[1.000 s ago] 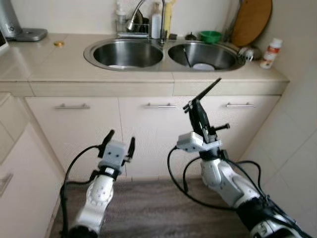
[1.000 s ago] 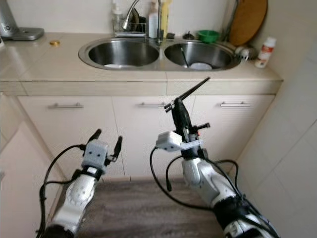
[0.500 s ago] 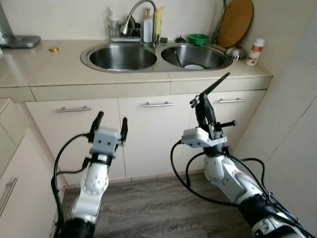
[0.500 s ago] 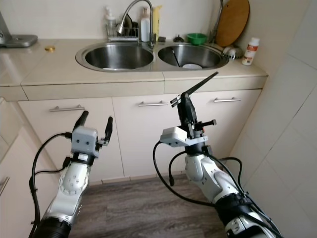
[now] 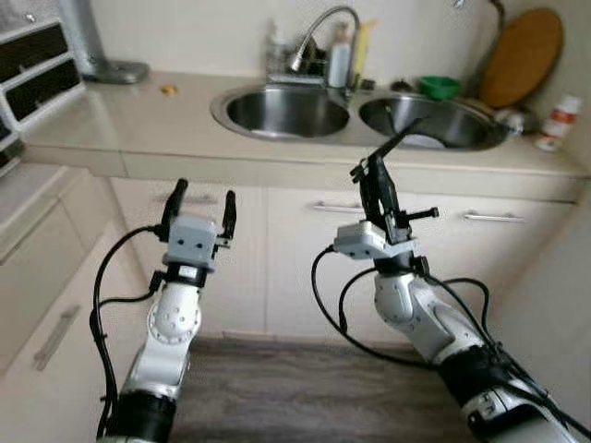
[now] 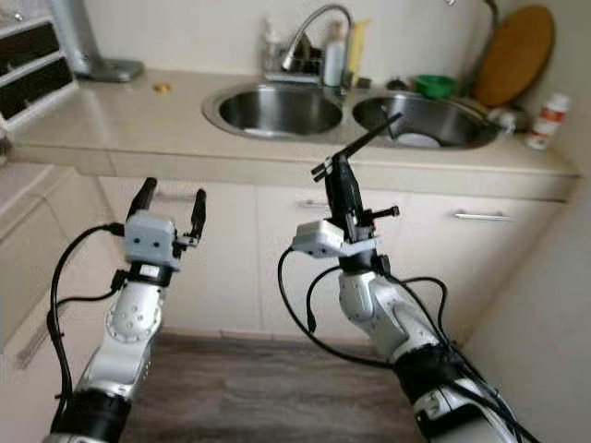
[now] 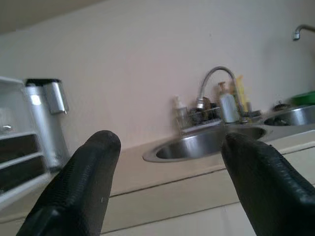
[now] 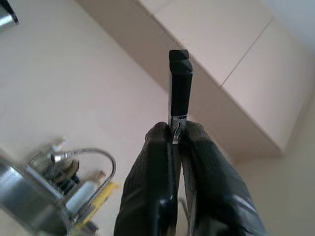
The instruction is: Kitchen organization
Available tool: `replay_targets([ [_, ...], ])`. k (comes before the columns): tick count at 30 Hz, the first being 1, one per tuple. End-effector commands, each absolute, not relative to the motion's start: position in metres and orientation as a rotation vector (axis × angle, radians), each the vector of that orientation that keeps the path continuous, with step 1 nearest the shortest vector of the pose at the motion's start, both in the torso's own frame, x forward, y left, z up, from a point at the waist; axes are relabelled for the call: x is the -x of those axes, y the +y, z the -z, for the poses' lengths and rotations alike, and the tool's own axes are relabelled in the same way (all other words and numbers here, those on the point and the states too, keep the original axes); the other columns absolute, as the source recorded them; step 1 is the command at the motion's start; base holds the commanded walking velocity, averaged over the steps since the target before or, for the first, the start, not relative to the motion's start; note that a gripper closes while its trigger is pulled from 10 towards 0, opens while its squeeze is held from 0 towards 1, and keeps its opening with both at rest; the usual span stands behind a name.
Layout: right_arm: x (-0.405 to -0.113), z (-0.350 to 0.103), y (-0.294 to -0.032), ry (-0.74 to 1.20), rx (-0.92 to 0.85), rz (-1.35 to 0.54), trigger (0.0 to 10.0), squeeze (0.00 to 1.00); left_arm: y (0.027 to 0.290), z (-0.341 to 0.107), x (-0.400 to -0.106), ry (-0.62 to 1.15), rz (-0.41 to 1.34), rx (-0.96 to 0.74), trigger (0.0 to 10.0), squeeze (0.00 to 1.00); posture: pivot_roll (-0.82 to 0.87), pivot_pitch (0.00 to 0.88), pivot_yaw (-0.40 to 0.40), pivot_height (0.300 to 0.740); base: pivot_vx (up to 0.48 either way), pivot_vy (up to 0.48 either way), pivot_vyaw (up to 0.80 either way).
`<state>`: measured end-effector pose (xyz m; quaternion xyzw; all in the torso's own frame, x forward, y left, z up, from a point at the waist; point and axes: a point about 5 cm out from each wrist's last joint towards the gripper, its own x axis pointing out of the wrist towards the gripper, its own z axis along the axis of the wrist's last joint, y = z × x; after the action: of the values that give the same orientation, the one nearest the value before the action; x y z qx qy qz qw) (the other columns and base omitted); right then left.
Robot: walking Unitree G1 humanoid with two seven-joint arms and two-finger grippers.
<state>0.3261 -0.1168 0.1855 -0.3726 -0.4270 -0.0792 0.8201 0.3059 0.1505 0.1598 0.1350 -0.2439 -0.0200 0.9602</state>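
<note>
My right gripper [image 5: 371,175] is held up in front of the sink cabinet, shut on a thin utensil [image 5: 397,143] with a black handle [image 8: 180,83]. The fingers [image 8: 160,162] pinch its metal part, and the handle slants up towards the right basin [image 5: 434,125]. My left gripper [image 5: 204,194] is raised a little lower to its left. It is open, with nothing between its fingers [image 7: 93,167]. The double steel sink [image 5: 219,103] lies in the beige countertop [image 5: 120,125] beyond both grippers.
A faucet [image 5: 319,32], bottles, a green bowl [image 5: 440,87], a round wooden board [image 5: 522,55] and a white bottle [image 5: 557,123] stand around the sink. A silver appliance [image 5: 92,41] and black drawers [image 5: 32,69] are at far left. Cabinet doors with bar handles [image 5: 494,218] face me.
The whole picture has shifted right, so the camera has turned left. The right gripper still holds the utensil upright. The left gripper stays open.
</note>
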Motion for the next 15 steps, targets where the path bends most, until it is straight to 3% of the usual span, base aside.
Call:
replay_targets([
  [1,-0.329,-0.1961,-0.1183,-0.928,0.763,0.201,10.0,0.0,0.1517,-0.1649,-0.3063,-0.502,0.041,-0.28,10.0,0.0,0.09,0.0,-0.037,0.74,0.266,0.0,0.0],
  [15,-0.3326,-0.2044,-0.1207,-0.943,0.766,0.218,10.0,0.0,0.152,-0.1683,-0.3081,-0.502,0.039,-0.278,10.0,0.0,0.09,0.0,-0.04,0.74,0.264,0.0,0.0],
])
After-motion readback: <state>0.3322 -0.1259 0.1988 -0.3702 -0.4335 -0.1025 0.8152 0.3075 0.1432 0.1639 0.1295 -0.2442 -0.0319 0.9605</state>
